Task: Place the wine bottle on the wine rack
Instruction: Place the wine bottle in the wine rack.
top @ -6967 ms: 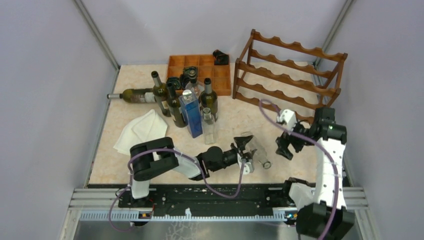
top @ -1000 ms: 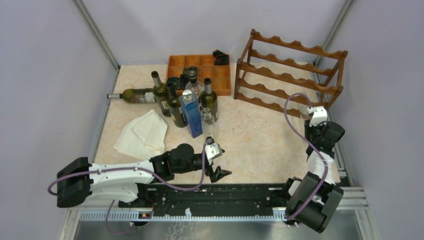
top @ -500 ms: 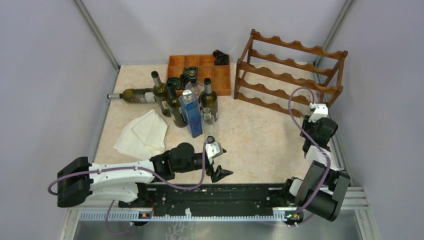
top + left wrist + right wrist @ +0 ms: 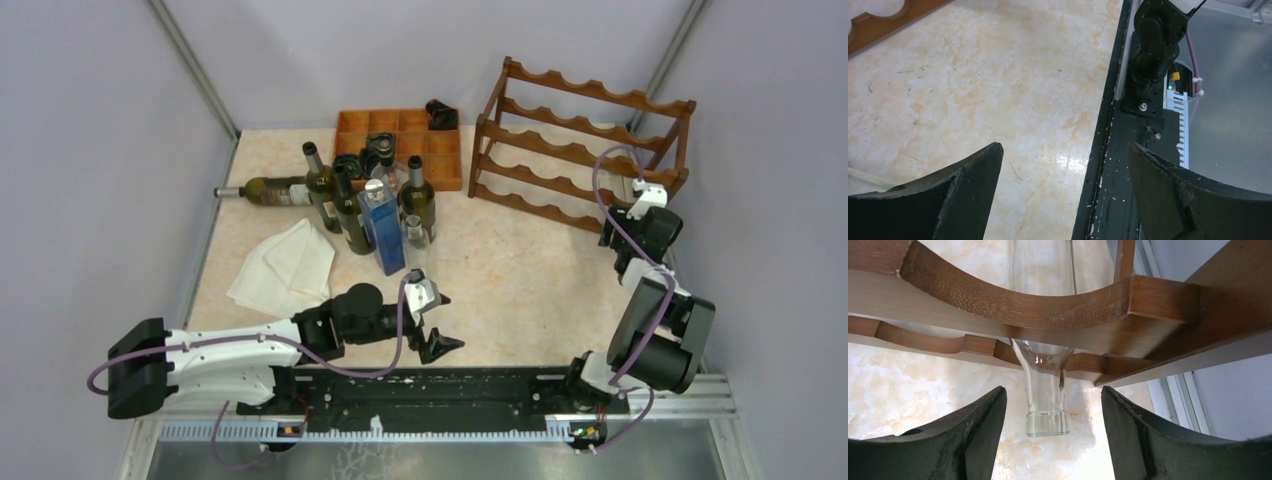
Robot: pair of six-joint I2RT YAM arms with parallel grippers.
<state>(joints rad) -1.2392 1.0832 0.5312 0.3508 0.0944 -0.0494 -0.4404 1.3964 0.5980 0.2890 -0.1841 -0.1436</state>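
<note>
Crowding the desk [image 4: 520, 270] at 10 o'clock in the top view, dark upright bottles [image 4: 347, 215], a blue bottle [image 4: 383, 235] and one dark bottle lying flat [image 4: 275, 190] stand well apart from the wine rack [image 4: 578, 157] at 1 o'clock. A white cloth [image 4: 285, 265] lies at 9 o'clock. The orange-brown tray [image 4: 447, 160] at 12 o'clock holds small dark pieces. The wine bottle [image 4: 1045, 395], clear glass, lies in the rack across two scalloped rails at its right end. In the right wrist view its long axis runs 12 to 6 o'clock, neck toward 6, and one rail crosses its shoulder. The right pincer [image 4: 1053, 390] is open, with its fingers flanking the neck without touching. The left pincer [image 4: 1064, 147] gapes wide and empty over the desk's near edge.
</note>
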